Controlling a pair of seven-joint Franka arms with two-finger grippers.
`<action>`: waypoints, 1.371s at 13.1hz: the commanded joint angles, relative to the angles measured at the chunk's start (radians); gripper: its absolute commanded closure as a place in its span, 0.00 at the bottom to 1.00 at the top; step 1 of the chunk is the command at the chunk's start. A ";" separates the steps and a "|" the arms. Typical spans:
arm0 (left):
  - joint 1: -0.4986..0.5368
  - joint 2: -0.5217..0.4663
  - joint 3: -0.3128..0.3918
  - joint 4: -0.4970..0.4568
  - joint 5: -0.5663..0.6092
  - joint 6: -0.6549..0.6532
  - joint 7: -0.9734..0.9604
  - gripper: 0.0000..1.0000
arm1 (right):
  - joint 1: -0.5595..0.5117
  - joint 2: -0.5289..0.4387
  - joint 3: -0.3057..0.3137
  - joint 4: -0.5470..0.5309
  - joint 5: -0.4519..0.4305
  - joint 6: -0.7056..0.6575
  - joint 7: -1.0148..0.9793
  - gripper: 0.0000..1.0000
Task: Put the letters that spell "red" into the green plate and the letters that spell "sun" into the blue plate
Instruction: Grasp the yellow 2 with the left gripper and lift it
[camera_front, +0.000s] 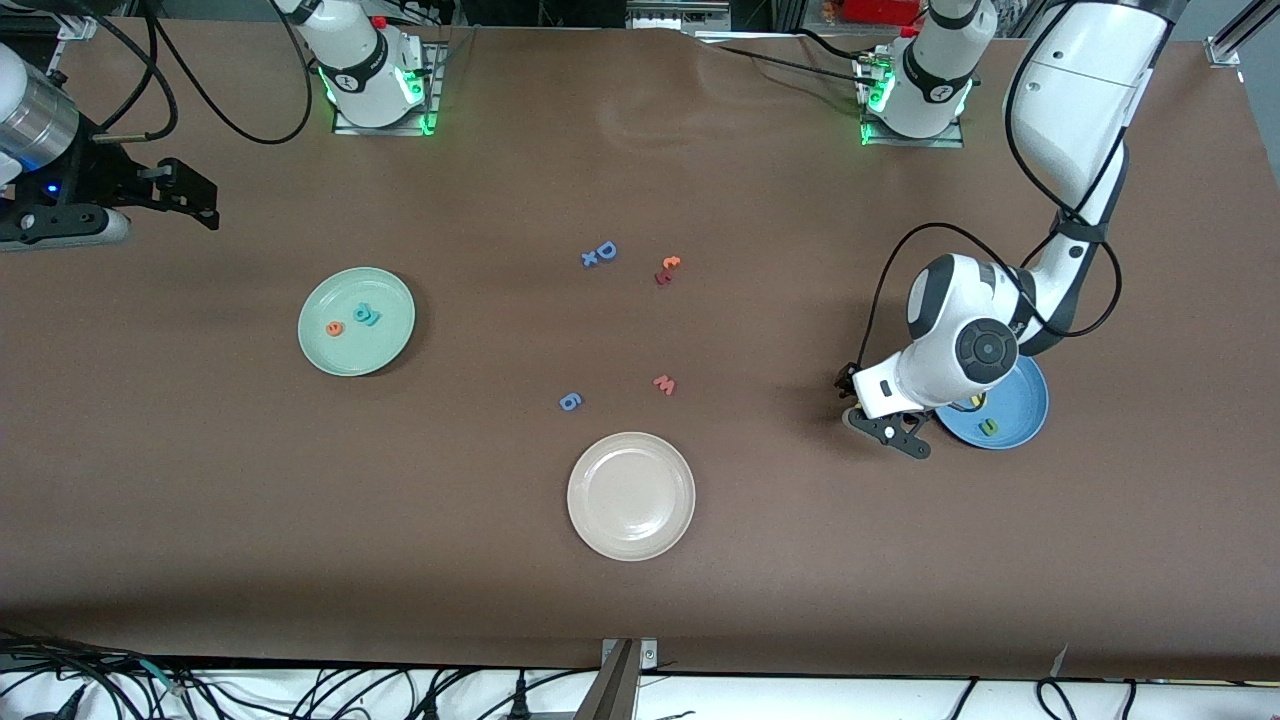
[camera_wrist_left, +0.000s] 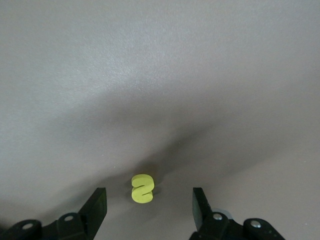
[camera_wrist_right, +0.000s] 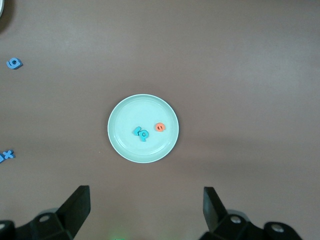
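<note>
Front view: a brown matte counter (camera_front: 640, 560). The round pale green plate (camera_front: 390, 340), toward the right arm's end, holds a small orange "e" (camera_front: 335, 327) and teal foam letters (camera_front: 367, 316) touching each other, so "red" looks done. The round blue plate (camera_front: 1020, 415), toward the left arm's end, shows two small letters (camera_front: 986, 427), partly hidden by the arm. The left hand (camera_front: 893, 428) is low beside that plate. The right hand (camera_front: 190, 200) waits over the counter's edge. Stray letters and a glossy cream plate (camera_front: 631, 495) lie mid-counter.

Left wrist view: a chunky yellow "s" (camera_wrist_left: 142, 188) lies flat on the counter between the left hand's parted fingers (camera_wrist_left: 97, 207), not gripped. I judge it the last letter to move.

Right wrist view: the right hand's fingers (camera_wrist_right: 77, 207) stand wide and empty, high over the smooth green plate.
</note>
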 joint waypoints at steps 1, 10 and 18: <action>0.006 0.009 0.003 -0.013 0.022 0.035 0.046 0.28 | -0.021 -0.006 0.017 0.003 -0.016 0.003 0.000 0.00; 0.010 0.015 0.003 -0.033 0.023 0.075 0.063 0.57 | -0.019 0.004 0.017 0.011 -0.016 0.003 0.000 0.00; 0.016 0.003 0.008 -0.025 0.022 0.058 0.070 0.82 | -0.021 0.005 0.015 0.011 -0.024 0.001 -0.001 0.00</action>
